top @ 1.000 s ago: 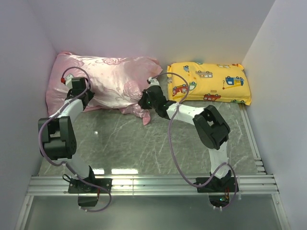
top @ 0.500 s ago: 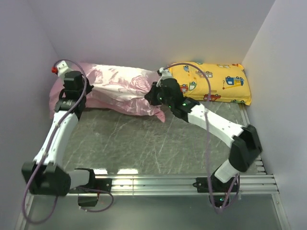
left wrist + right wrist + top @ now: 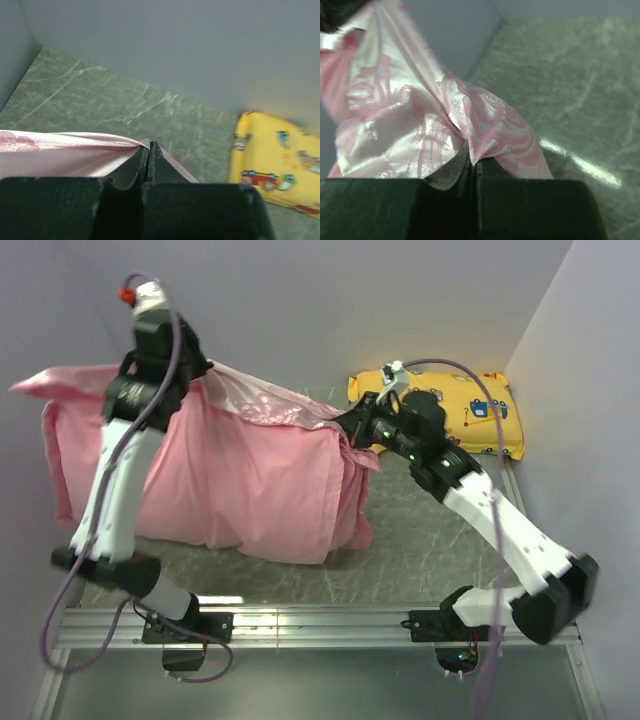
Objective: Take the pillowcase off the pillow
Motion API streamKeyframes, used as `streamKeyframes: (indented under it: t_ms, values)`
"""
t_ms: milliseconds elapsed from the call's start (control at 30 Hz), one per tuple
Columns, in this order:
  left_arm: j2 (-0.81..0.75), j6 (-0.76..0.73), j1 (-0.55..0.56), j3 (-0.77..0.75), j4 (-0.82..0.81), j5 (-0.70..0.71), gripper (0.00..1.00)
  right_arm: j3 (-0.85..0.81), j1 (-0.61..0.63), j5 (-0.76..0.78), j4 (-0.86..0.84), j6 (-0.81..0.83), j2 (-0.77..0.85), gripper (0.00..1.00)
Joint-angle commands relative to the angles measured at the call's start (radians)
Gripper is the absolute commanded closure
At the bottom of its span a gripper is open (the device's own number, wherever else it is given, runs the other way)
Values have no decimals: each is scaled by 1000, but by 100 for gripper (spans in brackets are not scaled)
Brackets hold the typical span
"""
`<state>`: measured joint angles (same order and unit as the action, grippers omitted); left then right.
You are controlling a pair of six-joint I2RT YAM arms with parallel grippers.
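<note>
L gripper [image 3: 149, 151] + R gripper [image 3: 474, 161] each clamped on pillowcase [image 3: 250, 480], hoisted off table. Pillow in view, outside it; removal done.

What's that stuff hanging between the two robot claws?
The pink pillowcase. The left claw and the right claw each pinch its top edge, so it hangs between them like a curtain. The top view shows this.
</note>
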<state>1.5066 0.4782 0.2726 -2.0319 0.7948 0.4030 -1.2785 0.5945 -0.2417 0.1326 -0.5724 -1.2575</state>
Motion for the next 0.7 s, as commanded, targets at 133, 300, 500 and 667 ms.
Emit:
streamKeyframes:
  t_ms: [133,300,500,667]
  values:
    - [374,-23,-23,36,-49,-59,100,19,-104,-137,12,-76,-497,100]
    - [386,0,-15,206,-187,-136,98,15,-107,-88,-4,-83,-594,100]
    - [253,-41,28,185,-240,-128,37,-53,-128,4,64,-46,-528,77]
    - [107,-98,115,157,-192,-78,15,-149,-133,103,156,-11,-409,46]
